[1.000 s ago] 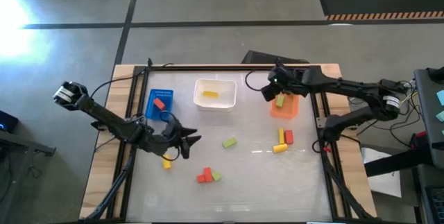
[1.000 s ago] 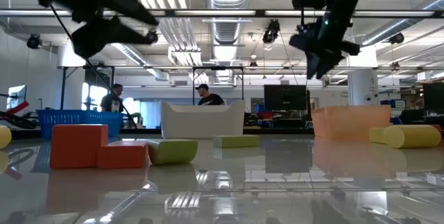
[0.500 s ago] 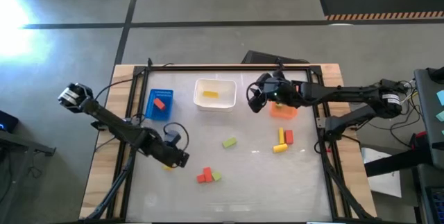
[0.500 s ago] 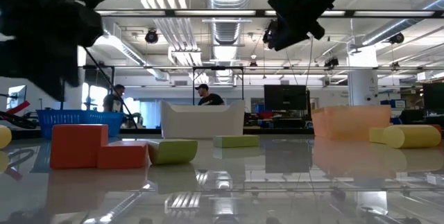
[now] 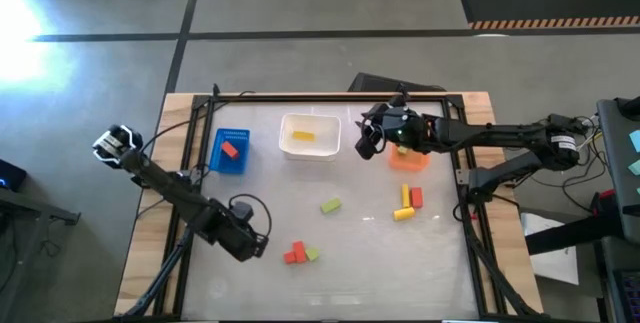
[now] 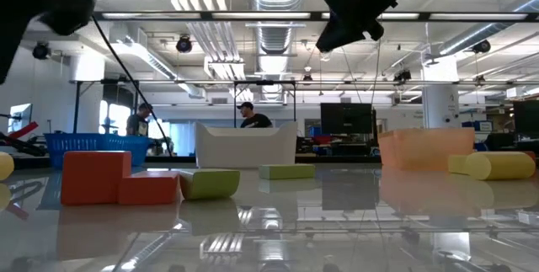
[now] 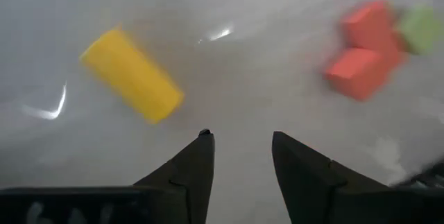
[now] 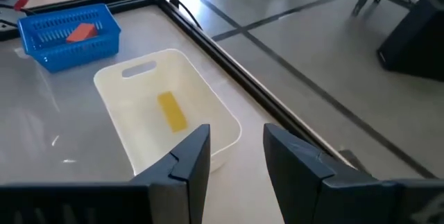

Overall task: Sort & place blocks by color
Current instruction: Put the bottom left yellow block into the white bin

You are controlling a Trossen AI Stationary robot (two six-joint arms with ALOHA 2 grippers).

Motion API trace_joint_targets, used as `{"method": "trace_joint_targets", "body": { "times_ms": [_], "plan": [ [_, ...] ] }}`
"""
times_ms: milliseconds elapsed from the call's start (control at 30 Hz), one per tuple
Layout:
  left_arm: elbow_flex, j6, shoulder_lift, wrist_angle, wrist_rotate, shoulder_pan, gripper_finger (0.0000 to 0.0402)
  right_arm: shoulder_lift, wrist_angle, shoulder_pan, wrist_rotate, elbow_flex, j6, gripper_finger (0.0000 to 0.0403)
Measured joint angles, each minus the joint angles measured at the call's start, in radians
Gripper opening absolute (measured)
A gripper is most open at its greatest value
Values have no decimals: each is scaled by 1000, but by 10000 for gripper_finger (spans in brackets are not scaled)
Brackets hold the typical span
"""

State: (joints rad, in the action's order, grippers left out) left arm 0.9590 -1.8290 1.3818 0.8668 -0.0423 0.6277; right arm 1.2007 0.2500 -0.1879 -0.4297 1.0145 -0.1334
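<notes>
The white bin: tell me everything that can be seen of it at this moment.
The white bin is a rounded-corner rectangular tub, apparently smooth plastic, with a handle slot in one end wall. It stands upright and open-topped at the table's far edge, between the blue bin and the orange bin, touching neither. One yellow block lies flat on its floor. The right gripper hangs beside it, fingers apart and empty, not touching it.

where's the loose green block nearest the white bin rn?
High view: the green block lies alone mid-table, below the white bin and left of the yellow-and-red cluster; neither gripper is near it.
</notes>
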Motion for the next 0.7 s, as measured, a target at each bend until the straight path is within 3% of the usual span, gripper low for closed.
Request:
{"method": "trace_joint_targets", "body": {
  "times_ms": [400, 567, 700],
  "plan": [
    [-174, -201, 12, -5, -19, 18, 247, 0, 2, 0, 0, -5, 76, 130],
    [-215, -205, 42, -51, -47, 14, 254, 0, 2, 0, 0, -5, 82, 125],
    [-224, -196, 81, -94, -47, 14, 234, 0, 2, 0, 0, -5, 82, 123]
  ]
}}
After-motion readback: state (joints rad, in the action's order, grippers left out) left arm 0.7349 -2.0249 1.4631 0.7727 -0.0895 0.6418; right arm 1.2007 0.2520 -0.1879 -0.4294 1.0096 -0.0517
